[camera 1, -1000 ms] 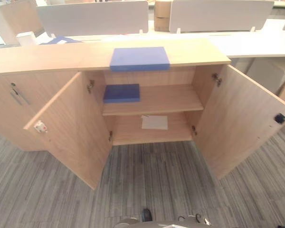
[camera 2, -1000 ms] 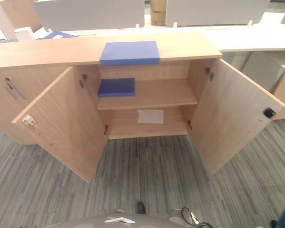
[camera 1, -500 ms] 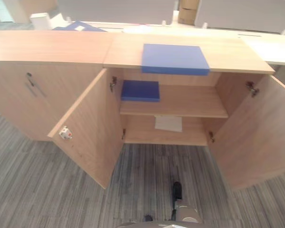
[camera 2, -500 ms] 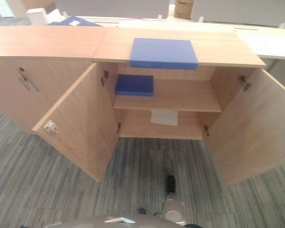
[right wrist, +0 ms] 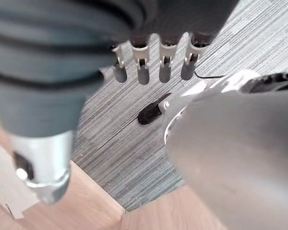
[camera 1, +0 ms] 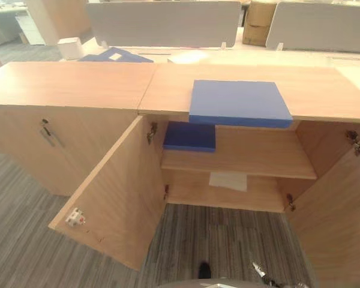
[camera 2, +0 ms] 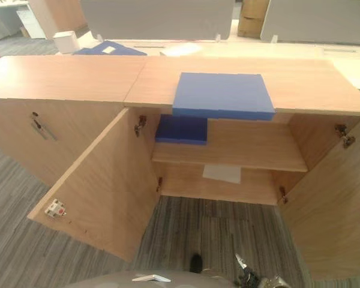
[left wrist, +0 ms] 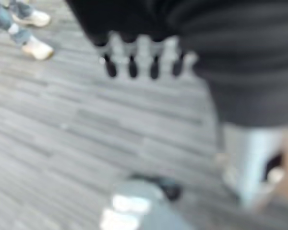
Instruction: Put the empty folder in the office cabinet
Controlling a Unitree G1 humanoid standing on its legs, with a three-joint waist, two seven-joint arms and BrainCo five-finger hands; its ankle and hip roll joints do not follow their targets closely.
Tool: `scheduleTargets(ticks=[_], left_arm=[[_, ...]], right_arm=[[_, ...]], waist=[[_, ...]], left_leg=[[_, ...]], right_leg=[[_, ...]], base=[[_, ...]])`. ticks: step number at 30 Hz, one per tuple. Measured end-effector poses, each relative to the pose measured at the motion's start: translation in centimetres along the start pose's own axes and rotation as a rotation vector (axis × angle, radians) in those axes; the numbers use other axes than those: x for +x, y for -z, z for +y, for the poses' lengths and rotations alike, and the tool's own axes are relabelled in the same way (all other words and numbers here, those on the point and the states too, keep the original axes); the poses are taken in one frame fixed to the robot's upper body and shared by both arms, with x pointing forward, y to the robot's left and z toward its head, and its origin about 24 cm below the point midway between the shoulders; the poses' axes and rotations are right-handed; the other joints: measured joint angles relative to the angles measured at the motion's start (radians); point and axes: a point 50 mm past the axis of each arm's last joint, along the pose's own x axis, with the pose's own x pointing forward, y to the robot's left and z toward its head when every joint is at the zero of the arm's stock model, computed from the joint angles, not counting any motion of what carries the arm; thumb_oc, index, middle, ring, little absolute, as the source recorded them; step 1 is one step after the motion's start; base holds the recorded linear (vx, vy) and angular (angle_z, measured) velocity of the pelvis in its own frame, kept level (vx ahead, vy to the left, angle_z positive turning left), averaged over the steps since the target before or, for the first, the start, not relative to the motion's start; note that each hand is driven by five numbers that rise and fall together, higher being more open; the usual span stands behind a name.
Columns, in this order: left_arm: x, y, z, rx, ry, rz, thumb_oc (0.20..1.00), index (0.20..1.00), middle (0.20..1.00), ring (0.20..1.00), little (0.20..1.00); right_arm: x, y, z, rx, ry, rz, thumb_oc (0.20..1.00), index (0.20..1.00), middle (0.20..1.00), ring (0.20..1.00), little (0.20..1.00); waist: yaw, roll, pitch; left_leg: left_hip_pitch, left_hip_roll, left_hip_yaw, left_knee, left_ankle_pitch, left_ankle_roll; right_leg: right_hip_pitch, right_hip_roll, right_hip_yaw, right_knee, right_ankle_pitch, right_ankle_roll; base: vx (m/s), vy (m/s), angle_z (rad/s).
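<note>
You can see the blue folder lying flat on the cabinet top, its near edge jutting past the front; it hides part of a second blue folder on the upper shelf, far left. Both doors stand open, the right one cut off. Your left hand and right hand hang over the floor, fingers straight, holding nothing.

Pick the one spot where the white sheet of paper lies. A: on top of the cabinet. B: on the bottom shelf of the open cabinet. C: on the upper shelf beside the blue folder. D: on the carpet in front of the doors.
B: the white sheet lies flat on the bottom shelf, below the upper shelf that carries the smaller blue folder.
</note>
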Motion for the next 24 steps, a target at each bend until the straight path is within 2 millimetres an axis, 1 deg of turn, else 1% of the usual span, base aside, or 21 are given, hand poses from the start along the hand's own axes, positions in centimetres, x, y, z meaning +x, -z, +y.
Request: scheduleTargets(ticks=[1, 2, 3, 4, 5, 7, 8, 9, 11, 12, 14, 16, 19, 20, 21, 24], left_arm=[[0.0, 0.0, 0.0, 0.0, 0.0, 0.0, 1.0, 1.0, 1.0, 1.0, 1.0], [0.0, 0.2, 0.0, -0.002, -0.001, 0.009, 1.0, 1.0, 1.0, 1.0, 1.0], [0.0, 0.0, -0.1, -0.002, 0.001, 0.005, 1.0, 1.0, 1.0, 1.0, 1.0], [0.0, 0.0, -0.1, -0.002, 0.001, 0.005, 1.0, 1.0, 1.0, 1.0, 1.0], [0.0, -0.1, -0.1, -0.003, 0.003, 0.004, 1.0, 1.0, 1.0, 1.0, 1.0], [-0.1, -0.4, -0.7, -0.003, 0.018, 0.005, 1.0, 1.0, 1.0, 1.0, 1.0], [-0.1, -0.2, -1.0, -0.013, 0.028, 0.016, 1.0, 1.0, 1.0, 1.0, 1.0], [0.0, 0.3, -1.5, -0.025, 0.044, 0.034, 1.0, 1.0, 1.0, 1.0, 1.0], [0.0, 0.6, -1.6, -0.031, 0.047, 0.048, 1.0, 1.0, 1.0, 1.0, 1.0], [0.0, 0.5, -1.6, -0.031, 0.046, 0.047, 1.0, 1.0, 1.0, 1.0, 1.0], [0.0, 0.4, -1.7, -0.033, 0.05, 0.048, 1.0, 1.0, 1.0, 1.0, 1.0], [-0.1, 0.1, -1.8, -0.034, 0.053, 0.039, 1.0, 1.0, 1.0, 1.0, 1.0], [-0.2, -0.3, -1.9, -0.032, 0.055, 0.029, 1.0, 1.0, 1.0, 1.0, 1.0], [-0.2, -0.3, -1.9, -0.033, 0.055, 0.031, 1.0, 1.0, 1.0, 1.0, 1.0], [-0.2, -0.2, -1.9, -0.033, 0.055, 0.033, 1.0, 1.0, 1.0, 1.0, 1.0], [-0.1, 0.0, -2.1, -0.033, 0.06, 0.046, 1.0, 1.0, 1.0, 1.0, 1.0]], right_arm=[[0.0, 0.0, 0.0, 0.0, 0.0, 0.0, 1.0, 1.0, 1.0, 1.0, 1.0], [-0.1, -0.1, -0.3, -0.01, 0.018, 0.006, 1.0, 1.0, 1.0, 1.0, 1.0], [-0.2, -0.1, -0.4, -0.011, 0.021, 0.008, 1.0, 1.0, 1.0, 1.0, 1.0], [-0.2, -0.1, -0.4, -0.011, 0.021, 0.008, 1.0, 1.0, 1.0, 1.0, 1.0], [-0.2, 0.3, -0.9, -0.002, 0.046, 0.017, 1.0, 1.0, 1.0, 1.0, 1.0], [-0.5, 0.4, -1.7, 0.002, 0.072, 0.019, 1.0, 1.0, 1.0, 1.0, 1.0], [-0.7, 0.3, -2.1, 0.003, 0.087, 0.019, 1.0, 1.0, 1.0, 1.0, 1.0], [-0.9, 0.2, -2.5, 0.001, 0.104, 0.022, 1.0, 1.0, 1.0, 1.0, 1.0], [-0.9, 0.2, -2.5, 0.0, 0.105, 0.022, 1.0, 1.0, 1.0, 1.0, 1.0], [-0.8, 0.3, -2.5, 0.001, 0.104, 0.028, 1.0, 1.0, 1.0, 1.0, 1.0], [-0.8, 0.5, -2.4, 0.005, 0.105, 0.044, 1.0, 1.0, 1.0, 1.0, 1.0], [-0.8, 0.5, -2.4, 0.005, 0.113, 0.043, 1.0, 1.0, 1.0, 1.0, 1.0], [-0.7, 0.5, -2.3, 0.007, 0.114, 0.045, 1.0, 1.0, 1.0, 1.0, 1.0], [-0.6, 0.6, -2.2, 0.008, 0.112, 0.048, 1.0, 1.0, 1.0, 1.0, 1.0], [-0.6, 0.7, -2.2, 0.008, 0.113, 0.05, 1.0, 1.0, 1.0, 1.0, 1.0], [-0.7, 0.7, -2.5, 0.003, 0.137, 0.053, 1.0, 1.0, 1.0, 1.0, 1.0]], waist=[[0.0, 0.0, 0.0], [-0.034, 0.032, -0.006], [-0.035, 0.039, -0.002], [-0.035, 0.039, -0.002], [-0.041, 0.051, -0.003], [-0.035, 0.05, -0.002], [-0.034, 0.047, 0.001], [-0.02, 0.038, 0.007], [-0.02, 0.049, 0.004], [-0.019, 0.052, 0.005], [-0.016, 0.05, 0.006], [-0.019, 0.045, 0.006], [-0.017, 0.041, 0.009], [-0.017, 0.028, 0.018], [-0.016, 0.023, 0.021], [-0.013, 0.019, 0.023]], left_leg=[[0.0, 0.0, 0.0, 0.0, 0.0, 0.0], [-0.003, 0.015, -0.004, 0.004, -0.025, 0.001], [-0.001, 0.02, -0.002, 0.008, -0.037, -0.002], [-0.001, 0.02, -0.002, 0.008, -0.037, -0.002], [0.0, 0.027, 0.003, 0.042, -0.05, -0.011], [-0.008, 0.018, -0.007, 0.083, -0.03, -0.028], [-0.024, -0.003, -0.015, 0.127, -0.013, -0.045], [-0.04, -0.02, -0.013, 0.15, -0.006, -0.053], [-0.049, -0.008, -0.016, 0.124, 0.021, -0.048], [-0.052, -0.002, -0.019, 0.111, 0.038, -0.052], [-0.056, 0.011, -0.029, 0.071, 0.081, -0.046], [-0.051, 0.01, -0.035, 0.064, 0.087, -0.05], [-0.054, 0.008, -0.036, 0.068, 0.087, -0.05], [-0.055, 0.007, -0.036, 0.072, 0.087, -0.05], [-0.057, 0.008, -0.036, 0.075, 0.087, -0.05], [-0.062, 0.01, -0.036, 0.08, 0.09, -0.054]], right_leg=[[0.0, 0.0, 0.0, 0.0, 0.0, 0.0], [0.002, 0.016, -0.005, 0.015, -0.013, 0.01], [-0.004, 0.019, -0.005, 0.039, -0.026, 0.004], [-0.004, 0.019, -0.005, 0.039, -0.026, 0.004], [-0.025, 0.017, 0.005, 0.122, -0.1, 0.019], [0.01, 0.009, 0.007, 0.068, -0.09, 0.024], [0.041, -0.009, 0.012, 0.024, -0.068, 0.019], [0.058, -0.029, 0.031, 0.004, -0.054, 0.001], [0.059, -0.033, 0.028, 0.003, -0.059, 0.001], [0.059, -0.033, 0.028, 0.004, -0.056, 0.005], [0.065, -0.031, 0.026, 0.005, -0.057, 0.01], [0.066, -0.031, 0.026, 0.0, -0.07, 0.029], [0.069, -0.033, 0.029, -0.002, -0.072, 0.033], [0.069, -0.034, 0.03, -0.002, -0.071, 0.034], [0.068, -0.033, 0.03, -0.002, -0.071, 0.034], [0.063, -0.031, 0.03, -0.002, -0.071, 0.034]], base=[[0.18, -0.056, -0.11], [0.1, -0.018, 0.08], [0.1, -0.018, 0.08], [0.06, -0.014, -0.2], [0.06, -0.013, -0.1], [0.07, -0.02, 0.01], [0.06, -0.022, -0.17], [0.05, -0.018, -0.19], [0.03, -0.009, -0.08], [0.0, 0.0, 0.0], [0.01, -0.029, -0.03], [0.01, -0.033, 0.09], [0.01, -0.026, 0.03], [0.03, -0.05, 0.0], [0.04, -0.05, 0.02], [0.03, -0.038, 0.02]])
